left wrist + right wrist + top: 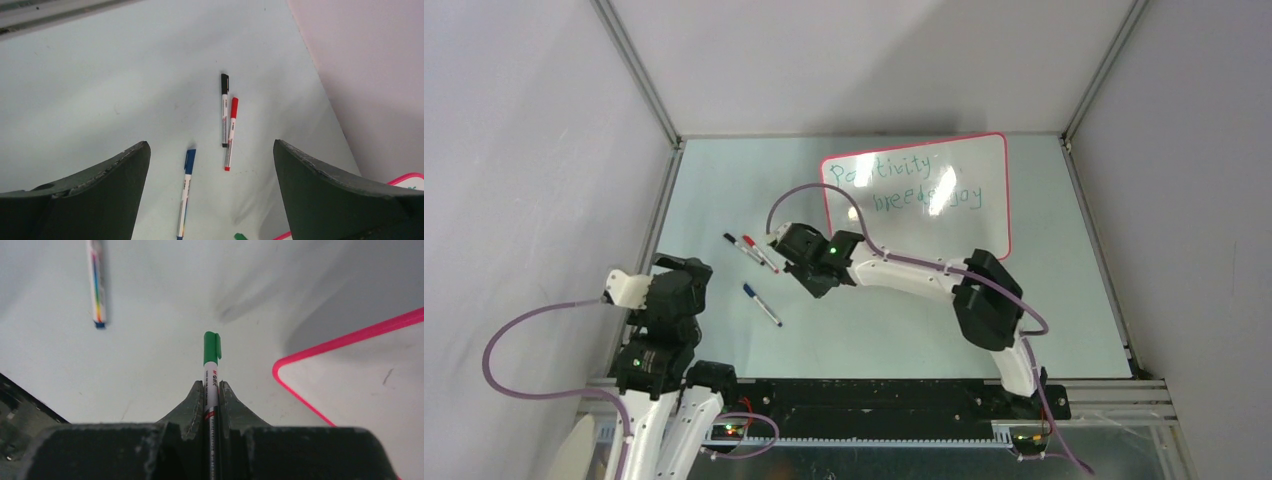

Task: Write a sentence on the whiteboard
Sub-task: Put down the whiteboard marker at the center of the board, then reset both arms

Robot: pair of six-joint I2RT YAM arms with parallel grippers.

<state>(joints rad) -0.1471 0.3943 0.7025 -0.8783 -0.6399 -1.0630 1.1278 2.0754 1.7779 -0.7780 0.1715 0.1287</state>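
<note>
Pinching slim green-capped marker (211, 347): right pincer (211, 386).

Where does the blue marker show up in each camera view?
Top external: the blue marker lies on the table, left of centre, between the two arms.
Left wrist: bottom centre, cap pointing up.
Right wrist: top left, blurred.
Shared landmark: the pink-rimmed corner of the whiteboard.
</note>
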